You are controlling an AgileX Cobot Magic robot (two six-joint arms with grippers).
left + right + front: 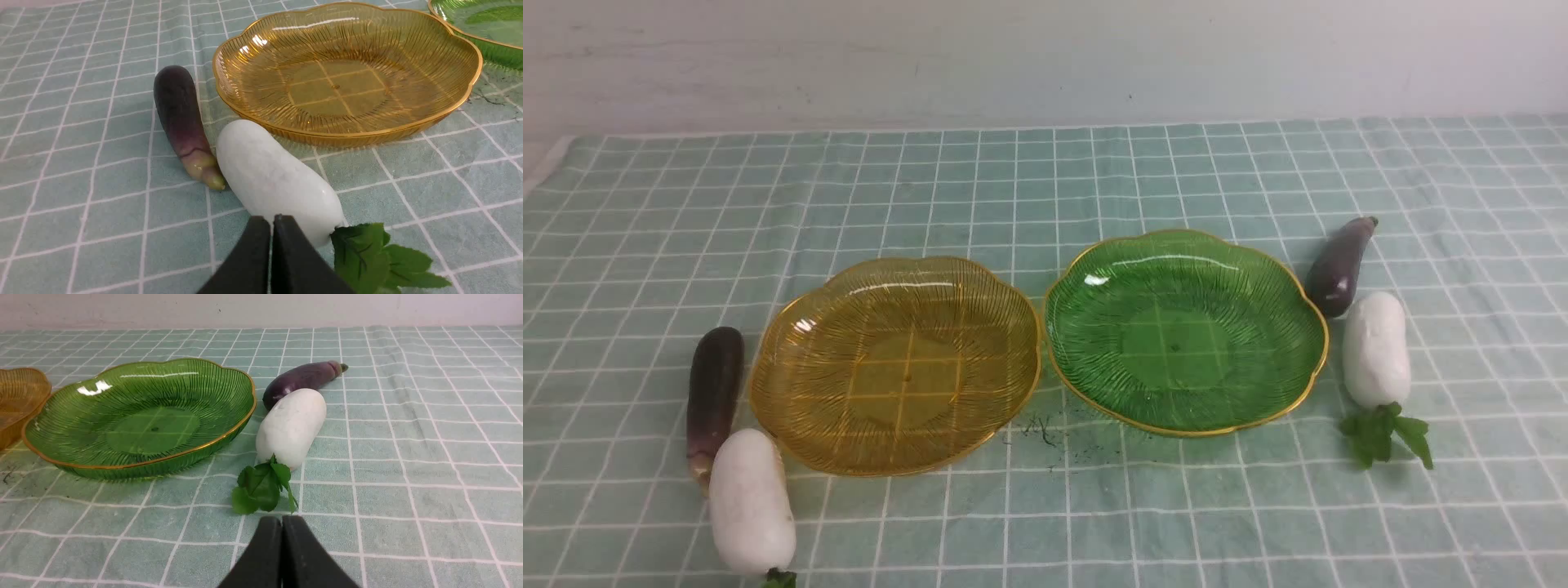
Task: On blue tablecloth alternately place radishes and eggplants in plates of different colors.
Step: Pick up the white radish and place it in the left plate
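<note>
The left end effector (272, 223) is being shown fully closed and gripping nothing, with the left radish (278, 179) lying directly ahead of its tips and just beside them; the radish's long axis is running away from the end effector, leafy top nearest, blunt end pointing toward the amber plate (367, 136); the left eggplant (179, 114) is lying alongside, its stem end touching or nearly touching the radish. The right end effector (282, 523) is likewise being shown shut and empty; the right radish (292, 426) is lying ahead of it, leaves toward the tips, but a strip of blue tablecloth (408, 477) is showing between them; the right eggplant (302, 377) is resting beyond, against the radish's far end, beside the green plate (143, 469). Both plates are sitting bare, so nothing is being judged as placed yet. The left end effector is being judged the nearer to its target; its jaws would need opening across the radish's short width before any descent.
</note>
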